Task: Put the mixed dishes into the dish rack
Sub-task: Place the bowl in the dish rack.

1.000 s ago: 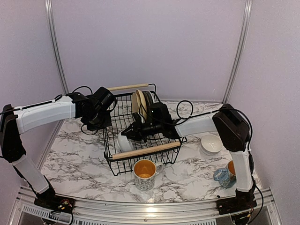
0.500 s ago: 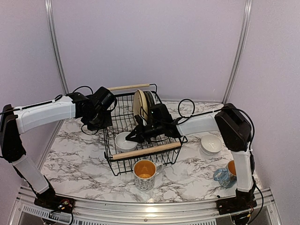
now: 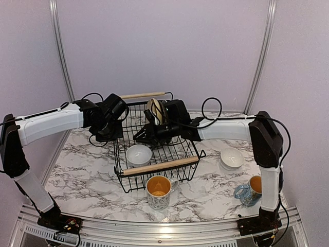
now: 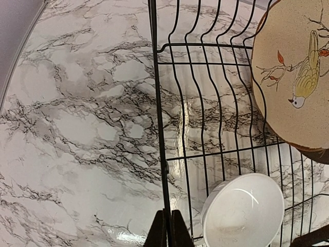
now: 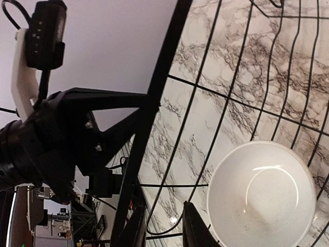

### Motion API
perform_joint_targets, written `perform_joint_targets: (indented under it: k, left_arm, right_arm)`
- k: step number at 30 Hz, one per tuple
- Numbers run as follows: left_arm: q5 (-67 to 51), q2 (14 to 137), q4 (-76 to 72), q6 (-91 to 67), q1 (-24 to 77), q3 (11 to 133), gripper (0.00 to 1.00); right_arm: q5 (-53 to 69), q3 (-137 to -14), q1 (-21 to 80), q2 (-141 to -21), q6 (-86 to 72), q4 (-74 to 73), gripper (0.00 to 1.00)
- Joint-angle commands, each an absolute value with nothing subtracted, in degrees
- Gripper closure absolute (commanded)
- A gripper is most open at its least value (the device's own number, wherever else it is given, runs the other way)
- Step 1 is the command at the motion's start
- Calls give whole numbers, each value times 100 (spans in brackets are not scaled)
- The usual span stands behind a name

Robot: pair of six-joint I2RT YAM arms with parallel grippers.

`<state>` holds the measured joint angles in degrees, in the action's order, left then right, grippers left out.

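While left jaws pinch the dish rack (image 3: pixel 159 165), right jaws gape beside a bowl (image 3: pixel 139 154).

Grey-veined white marble table (image 3: pixel 92 177), plain lilac walls (image 3: pixel 164 46), aluminium corner posts (image 3: pixel 60 51).

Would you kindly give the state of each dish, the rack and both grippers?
dish rack: partly loaded
bowl in rack: upright, not gripped
tan plate: on edge in rack
second bowl: upright on table
near mug: upright on table
right mug: upright on table
left gripper: shut on dish rack
right gripper: open
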<state>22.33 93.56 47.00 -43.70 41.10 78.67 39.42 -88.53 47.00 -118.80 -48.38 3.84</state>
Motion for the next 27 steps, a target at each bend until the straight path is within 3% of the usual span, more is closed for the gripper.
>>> perform_joint_targets:
  k: [1, 9, 12, 19, 23, 27]
  left_arm:
    - [1839, 9169, 4608, -3703, 4289, 8471, 100]
    - [1379, 9246, 4464, -3887, 4288, 8363, 100]
    - [1304, 9206, 4270, -3993, 4285, 8125, 100]
    - [839, 9075, 3497, -4335, 4305, 7594, 100]
    - [665, 8953, 3183, -4464, 4313, 7323, 100]
    - [454, 8774, 2754, -4664, 4316, 7018, 100]
  right_arm:
    - [3784, -9464, 4818, -11450, -3797, -195, 73]
    - [2469, -10277, 4773, -10951, 399, -2481, 60]
    - [2003, -10187, 4771, -10824, 1740, -2828, 45]
    - [1838, -10554, 4680, -10980, 2888, -3446, 25]
    - [1882, -10997, 4802, -11343, 2942, -3921, 28]
    - [1948, -10908, 4943, -11534, 2364, -3986, 40]
